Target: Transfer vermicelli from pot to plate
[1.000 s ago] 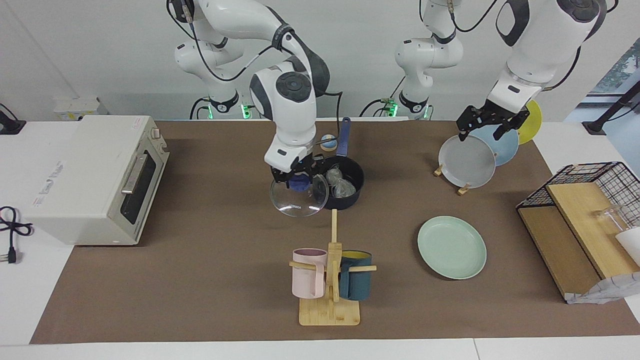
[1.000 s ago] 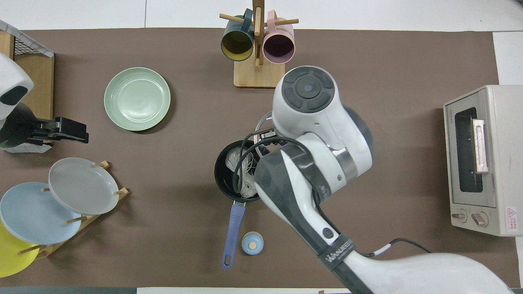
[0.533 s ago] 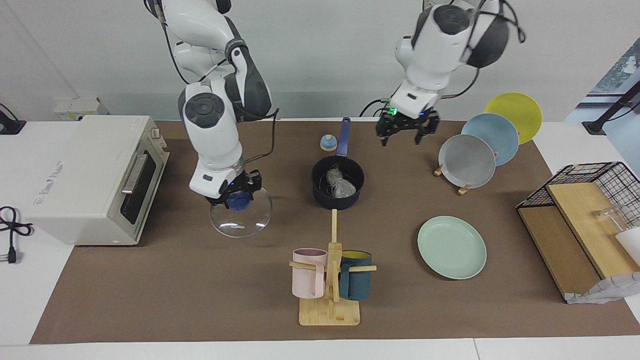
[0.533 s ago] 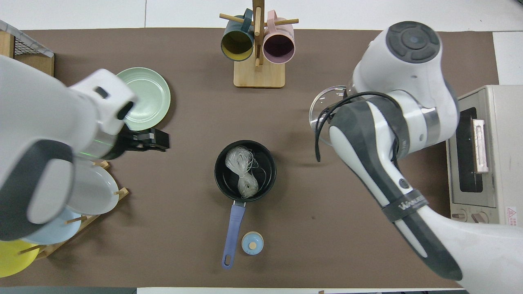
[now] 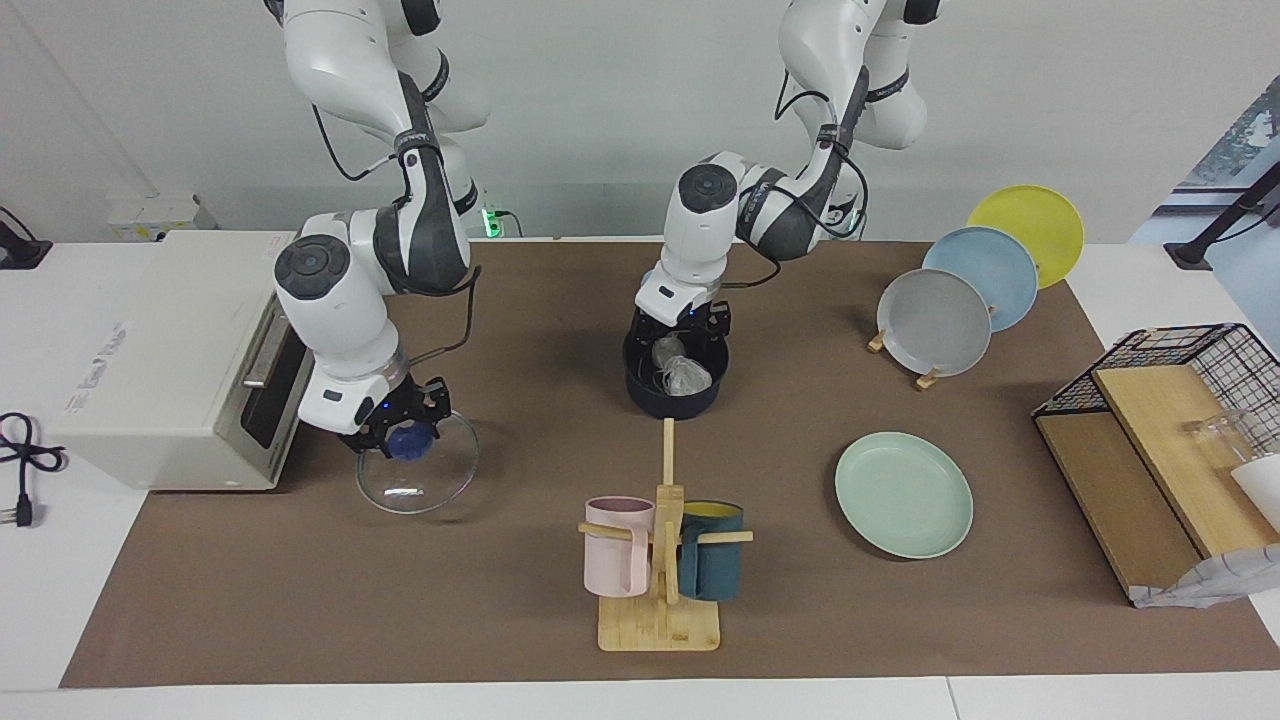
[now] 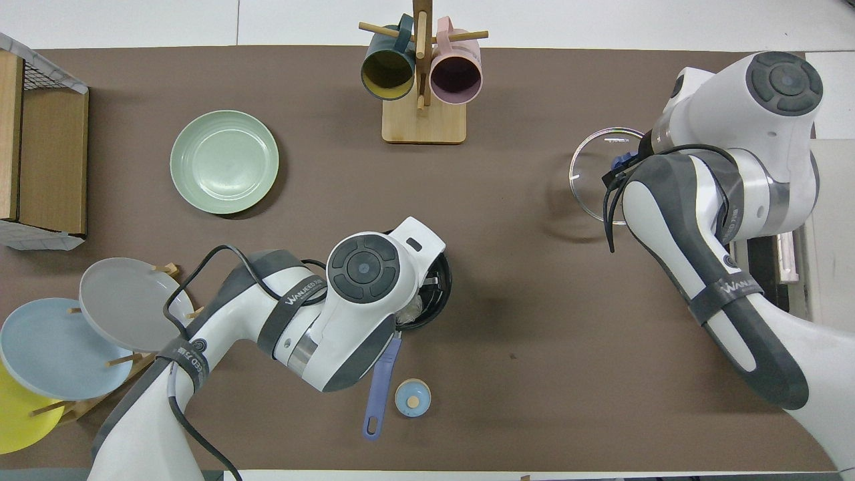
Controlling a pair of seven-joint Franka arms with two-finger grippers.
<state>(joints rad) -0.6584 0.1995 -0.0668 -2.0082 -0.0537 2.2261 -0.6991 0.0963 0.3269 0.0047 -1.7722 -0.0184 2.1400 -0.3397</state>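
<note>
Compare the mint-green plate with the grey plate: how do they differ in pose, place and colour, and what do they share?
The mint-green plate lies flat on the table mat; the grey plate stands tilted on edge in a wooden rack. The mint-green plate sits alone, farther from the robots; the grey plate is nearer to them, in front of a light blue plate. One is pale green, the other grey. Both are round and bare.
</note>
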